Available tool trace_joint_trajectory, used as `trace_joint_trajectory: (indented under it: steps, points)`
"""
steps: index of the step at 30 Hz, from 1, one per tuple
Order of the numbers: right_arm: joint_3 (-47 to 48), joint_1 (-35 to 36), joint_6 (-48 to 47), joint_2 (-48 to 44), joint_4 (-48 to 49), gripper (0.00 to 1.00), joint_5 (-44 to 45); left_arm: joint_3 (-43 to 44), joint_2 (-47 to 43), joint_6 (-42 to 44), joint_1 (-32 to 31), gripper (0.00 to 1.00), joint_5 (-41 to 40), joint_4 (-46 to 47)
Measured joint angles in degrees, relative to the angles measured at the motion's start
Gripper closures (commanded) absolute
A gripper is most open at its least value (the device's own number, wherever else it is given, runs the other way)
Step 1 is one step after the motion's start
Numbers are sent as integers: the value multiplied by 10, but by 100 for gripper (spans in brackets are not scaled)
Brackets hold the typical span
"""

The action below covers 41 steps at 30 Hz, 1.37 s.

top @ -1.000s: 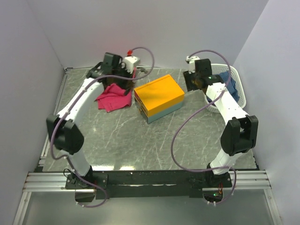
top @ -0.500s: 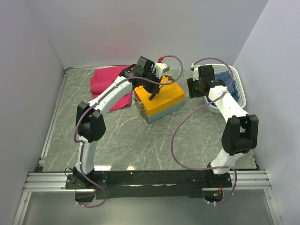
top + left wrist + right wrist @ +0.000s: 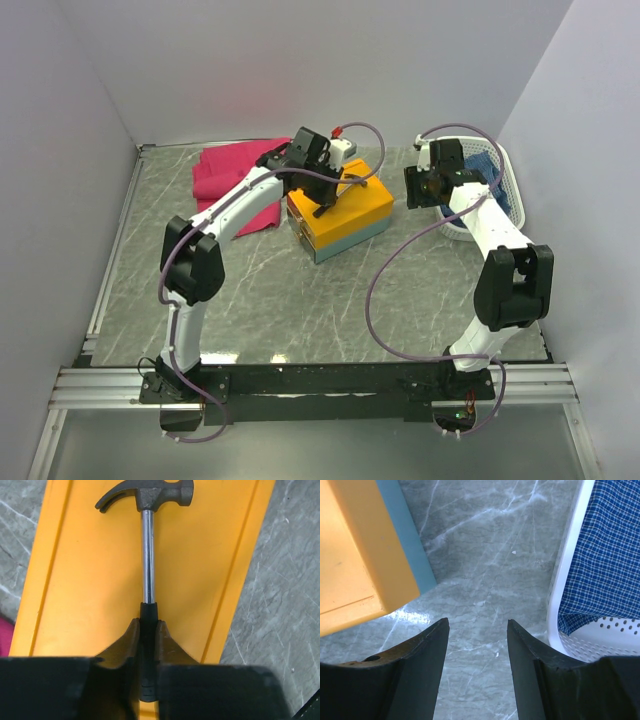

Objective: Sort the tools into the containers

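My left gripper (image 3: 325,192) (image 3: 146,625) is shut on the black handle of the steel hammer (image 3: 146,555) (image 3: 322,209). It holds the hammer over the orange-yellow lid of the toolbox (image 3: 355,215) (image 3: 75,580), with the head pointing away from the wrist. I cannot tell whether the head touches the lid. My right gripper (image 3: 418,190) (image 3: 477,625) is open and empty. It hangs over bare table between the toolbox (image 3: 350,555) and the white lattice basket (image 3: 503,158) (image 3: 565,570). No screwdrivers or pliers are in view.
A blue checked cloth (image 3: 490,170) (image 3: 615,555) lies in the basket. A magenta cloth (image 3: 225,175) lies at the back left beside the toolbox. White walls close in the table on three sides.
My left arm has swung from the magenta cloth at the left to above the toolbox, carrying the hammer. The magenta cloth now lies flatter at the back left. My right gripper shifted slightly right.
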Motion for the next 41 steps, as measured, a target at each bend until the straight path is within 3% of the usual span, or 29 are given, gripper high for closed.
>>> trace_joint_trajectory:
  steps: [3,7,8,9,11,17,21,24,30,34,41]
  points:
    - [0,-1,1,0,0,42,-4,0,-1,-13,-1,34,-13,-2]
    - [0,-3,1,0,0,40,-7,1,-8,-24,-1,21,-22,-1]
    - [0,-4,1,0,0,37,-7,3,-11,-24,-1,10,-23,-1]
    - [0,-4,1,0,0,21,-7,8,-14,-24,-1,3,-23,-1]
    - [2,-4,3,0,-1,0,-7,19,-26,-22,-1,4,-25,4]
    - [32,-5,-1,1,-19,0,-24,28,-94,-9,3,4,-52,57]
    - [62,-5,2,-5,-22,0,-47,0,-162,-7,20,3,-122,122]
    - [68,-5,14,-27,-26,0,-44,-39,-208,-16,58,4,-184,158]
    - [102,-4,76,-58,-43,0,43,-112,-236,-43,195,4,-266,195]
    - [75,-4,100,-87,-37,0,80,-190,-242,-44,262,4,-283,200]
    - [13,5,101,-164,-59,0,89,-271,-263,-76,325,4,-273,187]
